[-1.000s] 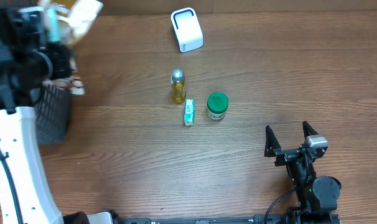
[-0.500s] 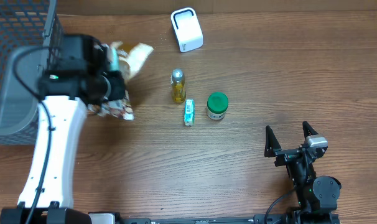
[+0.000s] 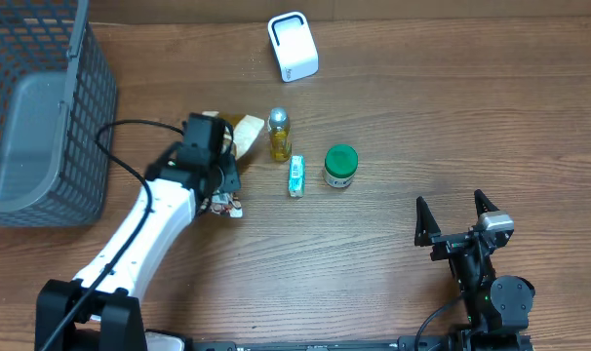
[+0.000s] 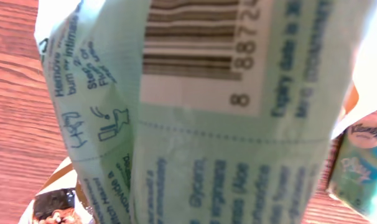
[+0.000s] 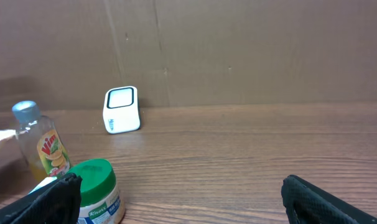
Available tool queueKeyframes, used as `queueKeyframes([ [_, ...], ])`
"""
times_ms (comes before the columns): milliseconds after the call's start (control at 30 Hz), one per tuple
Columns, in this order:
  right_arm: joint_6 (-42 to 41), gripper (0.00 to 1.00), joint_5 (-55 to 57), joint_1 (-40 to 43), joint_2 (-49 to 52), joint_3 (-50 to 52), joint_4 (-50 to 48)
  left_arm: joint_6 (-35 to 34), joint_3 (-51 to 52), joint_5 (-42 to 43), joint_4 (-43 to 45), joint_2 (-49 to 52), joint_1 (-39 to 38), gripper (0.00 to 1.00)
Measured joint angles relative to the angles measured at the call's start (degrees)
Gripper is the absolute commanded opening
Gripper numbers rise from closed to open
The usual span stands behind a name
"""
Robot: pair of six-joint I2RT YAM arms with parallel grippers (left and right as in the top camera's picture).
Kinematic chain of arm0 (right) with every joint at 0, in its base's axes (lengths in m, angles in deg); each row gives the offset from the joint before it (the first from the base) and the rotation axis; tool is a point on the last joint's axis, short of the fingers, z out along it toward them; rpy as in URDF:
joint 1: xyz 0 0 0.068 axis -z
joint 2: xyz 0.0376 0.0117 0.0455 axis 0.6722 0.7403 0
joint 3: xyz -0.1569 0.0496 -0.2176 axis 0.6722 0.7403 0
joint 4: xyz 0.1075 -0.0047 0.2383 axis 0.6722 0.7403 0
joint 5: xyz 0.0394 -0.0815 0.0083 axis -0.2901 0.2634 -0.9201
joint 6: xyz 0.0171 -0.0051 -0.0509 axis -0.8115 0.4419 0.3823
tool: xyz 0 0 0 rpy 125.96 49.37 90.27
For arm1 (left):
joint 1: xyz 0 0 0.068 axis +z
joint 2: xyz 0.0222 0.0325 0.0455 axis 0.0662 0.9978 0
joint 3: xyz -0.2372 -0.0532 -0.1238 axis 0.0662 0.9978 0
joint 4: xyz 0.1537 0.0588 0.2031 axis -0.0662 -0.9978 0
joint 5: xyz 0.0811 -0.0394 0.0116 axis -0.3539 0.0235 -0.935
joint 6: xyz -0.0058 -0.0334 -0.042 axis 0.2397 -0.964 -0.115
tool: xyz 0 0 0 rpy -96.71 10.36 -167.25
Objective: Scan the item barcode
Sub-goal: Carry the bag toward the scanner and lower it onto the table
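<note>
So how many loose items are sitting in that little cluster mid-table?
3: a yellow bottle, a tissue pack just below it, and a green-lidded jar beside them. The left arm may hide more.

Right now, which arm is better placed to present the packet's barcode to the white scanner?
Left. The left gripper holds the green packet, barcode showing in its wrist view, closer to the white scanner. The right gripper sits open, empty and farther away.
</note>
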Motion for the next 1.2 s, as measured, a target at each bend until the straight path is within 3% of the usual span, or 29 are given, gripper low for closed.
queueKeyframes([
  [933,0.02,1.00,0.00,0.00,0.00,0.00,-0.02,-2.43,3.72,-4.76,5.29,0.90,-1.25,0.23],
  [1067,0.02,1.00,-0.02,0.02,0.00,0.00,0.00,-2.56,3.72,-4.76,5.90,3.93,-1.25,0.34],
  [1200,0.02,1.00,0.00,0.02,0.00,0.00,-0.02,-2.78,3.72,-4.81,6.38,4.74,-1.25,0.57],
])
